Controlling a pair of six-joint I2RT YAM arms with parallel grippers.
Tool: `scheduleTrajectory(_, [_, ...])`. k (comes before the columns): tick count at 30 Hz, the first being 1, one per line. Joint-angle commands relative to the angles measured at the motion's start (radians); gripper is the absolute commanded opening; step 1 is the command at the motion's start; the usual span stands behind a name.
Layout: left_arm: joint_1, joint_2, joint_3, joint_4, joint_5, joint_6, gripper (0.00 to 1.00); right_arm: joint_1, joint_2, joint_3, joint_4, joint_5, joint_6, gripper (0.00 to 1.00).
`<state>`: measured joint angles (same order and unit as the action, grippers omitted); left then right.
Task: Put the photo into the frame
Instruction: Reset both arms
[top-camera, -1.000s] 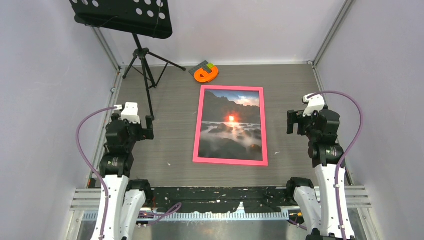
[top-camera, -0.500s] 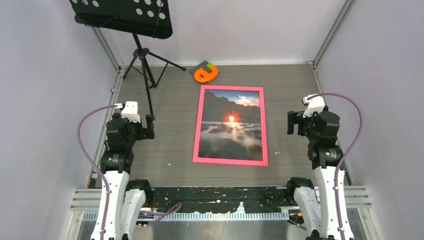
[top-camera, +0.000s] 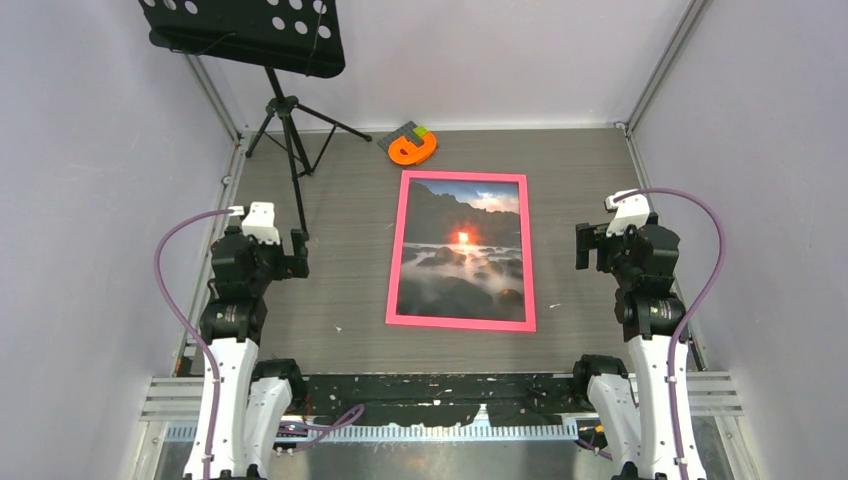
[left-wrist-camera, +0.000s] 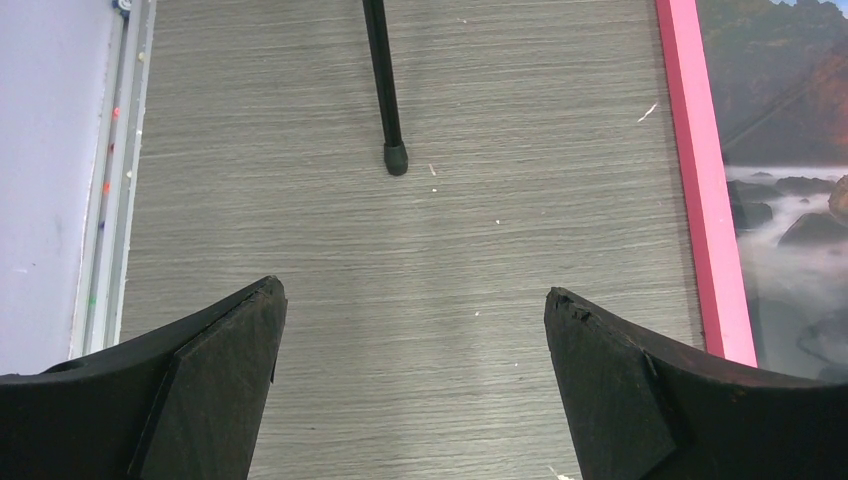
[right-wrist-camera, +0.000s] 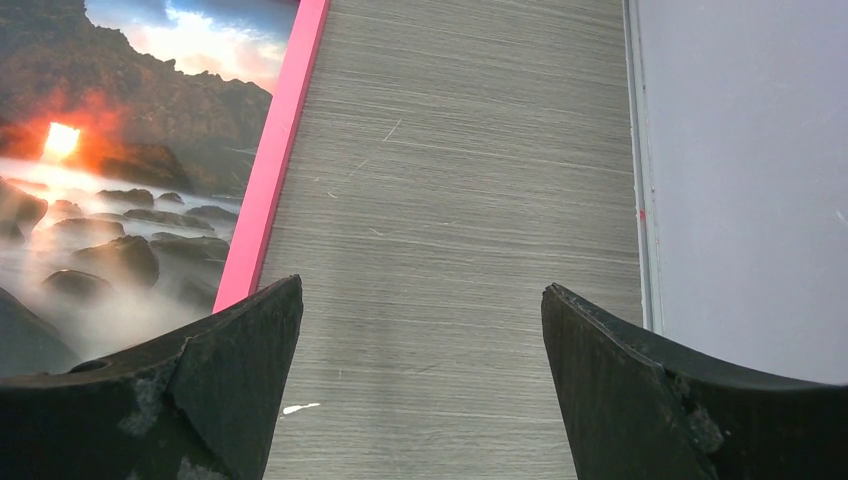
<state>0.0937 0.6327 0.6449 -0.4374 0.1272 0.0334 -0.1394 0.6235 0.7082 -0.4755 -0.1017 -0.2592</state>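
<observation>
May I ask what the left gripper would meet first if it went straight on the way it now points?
The left gripper would probably touch the stand leg first, above the tripod foot, with the frame off to its right.

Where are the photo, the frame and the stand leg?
the photo (top-camera: 461, 262): top view, middle of the print.
the frame (left-wrist-camera: 705, 200): left wrist view, pink border strip beside the print.
the stand leg (left-wrist-camera: 385, 85): left wrist view, black shaft above its foot.
</observation>
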Motion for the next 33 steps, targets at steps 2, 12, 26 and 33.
scheduleTrajectory(2, [0.021, -0.010, 0.018, 0.037, 0.036, -0.006, 1.00, -0.004, -0.017, 0.001, 0.053, 0.017, -0.011, 0.95])
scheduleTrajectory(12, [0.041, -0.019, 0.012, 0.040, 0.064, -0.003, 1.00, -0.005, -0.015, -0.001, 0.052, 0.015, -0.014, 0.95])
scheduleTrajectory(26, [0.044, -0.015, 0.007, 0.045, 0.079, 0.008, 0.99, -0.005, -0.016, -0.003, 0.054, 0.016, -0.014, 0.95])
scheduleTrajectory(33, [0.046, -0.015, 0.007, 0.043, 0.081, 0.011, 1.00, -0.005, -0.014, -0.004, 0.052, 0.014, -0.015, 0.95])
